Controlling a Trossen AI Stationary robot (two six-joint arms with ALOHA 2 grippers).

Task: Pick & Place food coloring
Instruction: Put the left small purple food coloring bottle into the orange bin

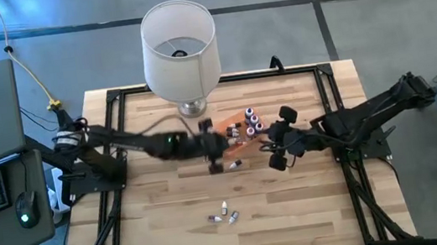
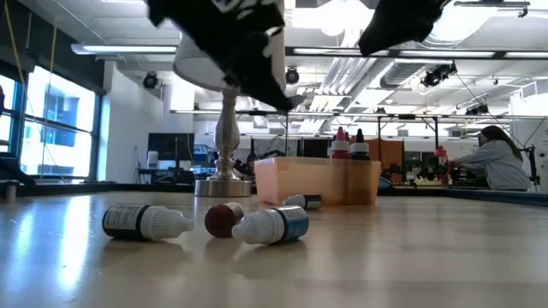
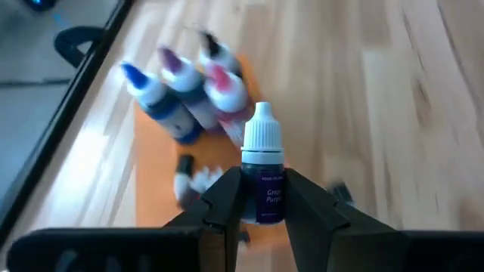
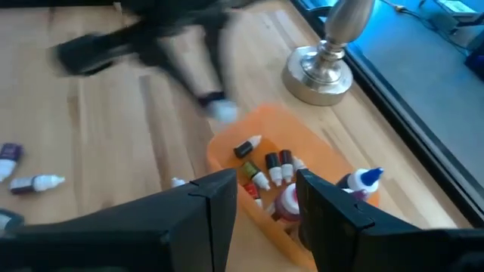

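Note:
My left gripper [image 1: 215,147] hangs over the orange tray [image 1: 235,130] and is shut on a small food coloring bottle [image 3: 263,189] with a dark purple label and a white cap. More bottles fill the tray [image 3: 189,106], some standing at its far-right end [image 1: 252,120], others lying flat [image 4: 265,170]. Loose bottles lie on their sides on the table: one close to the tray [image 1: 235,164] and three near the near edge [image 1: 224,215]. My right gripper [image 4: 265,204] is open, just right of the tray and above it, touching nothing. My left gripper pinches the bottle by its dark labelled body [image 3: 265,198] between the two fingers, one on each side. The white cap [image 3: 262,136] sticks out past the fingertips. The bottle is lifted clear, above the orange tray.
A big white lampshade [image 1: 179,43] on a metal foot [image 1: 192,106] stands at the table's far edge, just behind the tray. The bare wooden top [image 1: 298,213] stretches toward the near edge. A keyboard and mouse [image 1: 24,217] sit off the table's left side. A person [image 2: 501,158] sits far back in the room.

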